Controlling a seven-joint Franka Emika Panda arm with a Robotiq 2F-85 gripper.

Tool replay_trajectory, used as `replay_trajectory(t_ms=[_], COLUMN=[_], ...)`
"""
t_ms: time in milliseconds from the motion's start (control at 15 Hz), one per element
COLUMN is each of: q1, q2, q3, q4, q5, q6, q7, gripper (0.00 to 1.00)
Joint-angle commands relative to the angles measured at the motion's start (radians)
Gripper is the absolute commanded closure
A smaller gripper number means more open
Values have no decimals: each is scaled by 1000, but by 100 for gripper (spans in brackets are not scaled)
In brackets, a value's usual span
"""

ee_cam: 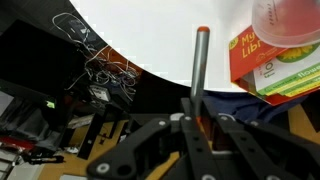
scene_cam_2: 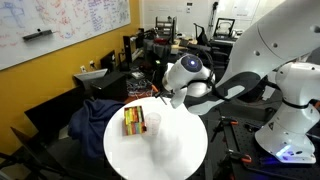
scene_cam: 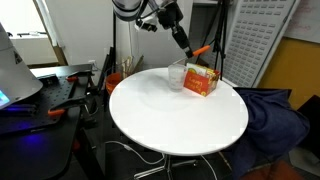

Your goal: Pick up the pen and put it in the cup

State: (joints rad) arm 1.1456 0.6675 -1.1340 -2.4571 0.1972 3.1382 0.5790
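My gripper (ee_cam: 201, 112) is shut on the pen (ee_cam: 200, 62), a thin stick that juts out from between the fingers, with an orange-red tip. In an exterior view the gripper (scene_cam: 186, 42) hangs above the far edge of the round white table (scene_cam: 170, 120), with the orange pen (scene_cam: 202, 50) sticking out sideways. The clear cup (scene_cam: 177, 74) stands on the table below, right against the orange-and-white box (scene_cam: 201, 83). In the wrist view the cup (ee_cam: 290, 22) is at the top right, over the box (ee_cam: 275, 70). The cup (scene_cam_2: 152, 124) and gripper (scene_cam_2: 166, 98) also show in an exterior view.
The box (scene_cam_2: 132, 122) stands next to the cup. A blue cloth-draped chair (scene_cam: 275, 115) is beside the table. Desks with equipment (scene_cam: 50, 90) stand close by. Cables lie on the floor under the table edge (ee_cam: 100, 65).
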Motion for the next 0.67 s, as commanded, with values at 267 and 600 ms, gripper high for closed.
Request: replay_trajectory(t_ms=[267,600], q1=[128,185], q2=[200,319], q3=[-46,-51], q4=[-37,-39], q5=[198,304], q6=[130,133], q7=[-9,0], gripper=[96,96])
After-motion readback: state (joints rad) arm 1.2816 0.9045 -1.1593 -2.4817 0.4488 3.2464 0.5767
